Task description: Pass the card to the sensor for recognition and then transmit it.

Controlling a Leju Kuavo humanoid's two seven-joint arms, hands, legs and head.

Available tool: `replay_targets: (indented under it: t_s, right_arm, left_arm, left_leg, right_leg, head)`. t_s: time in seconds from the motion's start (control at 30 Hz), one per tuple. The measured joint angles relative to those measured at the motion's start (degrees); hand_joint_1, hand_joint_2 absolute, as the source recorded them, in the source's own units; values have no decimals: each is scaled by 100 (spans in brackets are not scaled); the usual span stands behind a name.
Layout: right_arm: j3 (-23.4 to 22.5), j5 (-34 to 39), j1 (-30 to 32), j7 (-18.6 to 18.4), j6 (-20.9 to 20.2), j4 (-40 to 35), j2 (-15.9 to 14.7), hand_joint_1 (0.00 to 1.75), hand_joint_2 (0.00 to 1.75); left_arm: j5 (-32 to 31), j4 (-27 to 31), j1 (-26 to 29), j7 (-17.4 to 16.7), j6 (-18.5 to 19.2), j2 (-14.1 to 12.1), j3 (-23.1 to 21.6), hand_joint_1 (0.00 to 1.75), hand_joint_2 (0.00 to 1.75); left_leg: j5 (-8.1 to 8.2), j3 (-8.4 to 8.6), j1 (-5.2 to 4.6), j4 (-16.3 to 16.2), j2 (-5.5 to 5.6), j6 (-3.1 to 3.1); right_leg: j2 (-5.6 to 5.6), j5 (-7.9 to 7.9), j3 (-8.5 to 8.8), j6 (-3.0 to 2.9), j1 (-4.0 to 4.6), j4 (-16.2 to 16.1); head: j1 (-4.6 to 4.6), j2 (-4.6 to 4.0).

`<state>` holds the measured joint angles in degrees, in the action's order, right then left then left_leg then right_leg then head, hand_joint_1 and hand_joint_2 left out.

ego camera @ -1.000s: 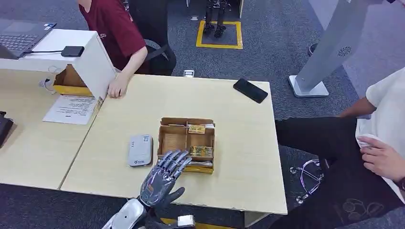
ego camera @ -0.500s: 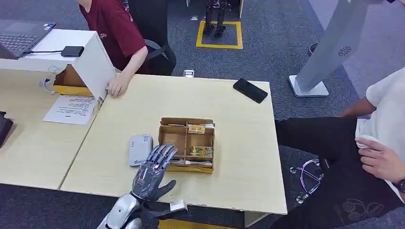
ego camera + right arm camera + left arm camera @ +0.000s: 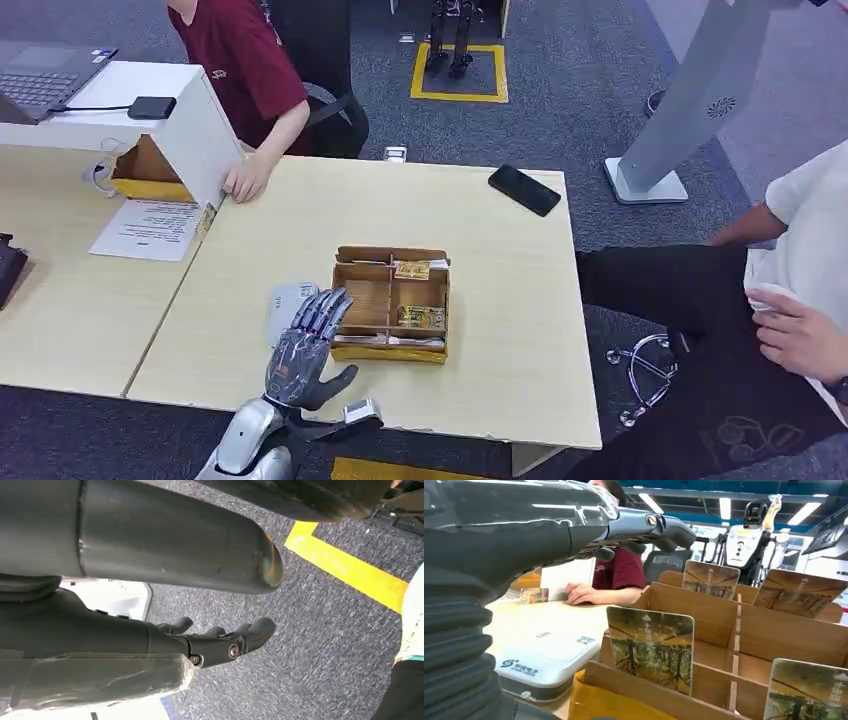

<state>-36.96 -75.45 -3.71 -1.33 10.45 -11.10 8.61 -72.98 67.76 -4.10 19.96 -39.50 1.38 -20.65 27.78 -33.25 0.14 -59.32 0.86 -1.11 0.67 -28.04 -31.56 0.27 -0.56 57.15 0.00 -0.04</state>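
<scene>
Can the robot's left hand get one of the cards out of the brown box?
Probably yes. The left hand is open, holding nothing, right beside the cardboard box. The cards stand upright with their tops sticking out, and nothing covers them.

Silver forearm ends in a glossy dark-grey left hand [image 3: 300, 358] with ribbed grey wrist cover.

The surface [image 3: 480, 220] looks like pale, matt wood laminate, and the box [image 3: 391, 302] on it is plain brown cardboard. The cards [image 3: 650, 649] are glossy printed, the floor [image 3: 320, 630] rough grey carpet, the left hand [image 3: 300, 352] shiny grey metal.
</scene>
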Motion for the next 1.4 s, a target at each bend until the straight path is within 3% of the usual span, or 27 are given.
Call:
replay_targets:
  t_s: [1.4]
  right_arm:
    - [-87,-223,-20,48,0,-2,44,0,0]
  left_arm:
    - [524,-205,-167,15,24,157,33,0,175]
  left_leg:
    - [0,0,1,0,0,0]
  right_leg:
    - [0,0,0,0,0,0]
  head:
    - [0,0]
